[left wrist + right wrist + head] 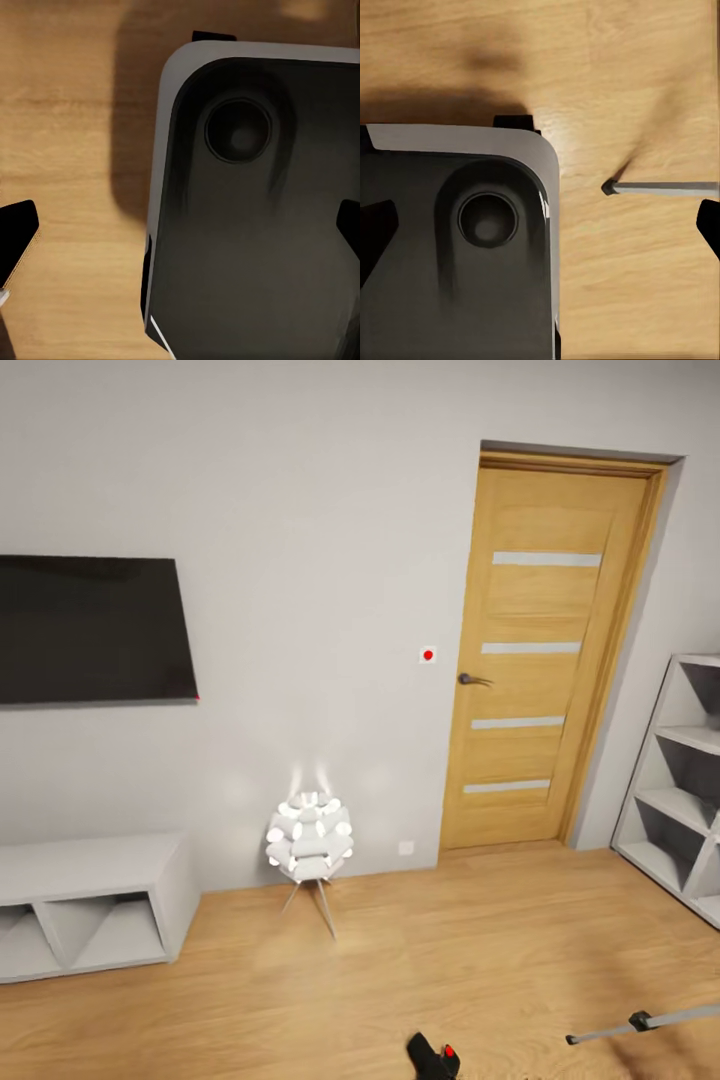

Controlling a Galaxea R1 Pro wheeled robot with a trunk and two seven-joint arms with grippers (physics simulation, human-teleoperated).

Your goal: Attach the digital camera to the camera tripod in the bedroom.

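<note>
The digital camera (433,1057), small and black with a red button, lies on the plank floor at the bottom edge of the head view. Just right of it, one silver leg of the camera tripod (640,1022) with a black foot slants across the floor; the remainder is cut off. That leg (660,187) also appears in the right wrist view. My left gripper (180,236) hangs open above the floor and my own base. My right gripper (540,229) is open too, with nothing between its fingers.
The bedroom's oak door (540,660) with frosted strips is shut in the grey wall. Grey cube shelving (680,780) stands at the right, a low grey cabinet (90,905) and a wall TV (90,630) at the left, a white lamp (310,840) between. My dark base (255,225) sits below the arms.
</note>
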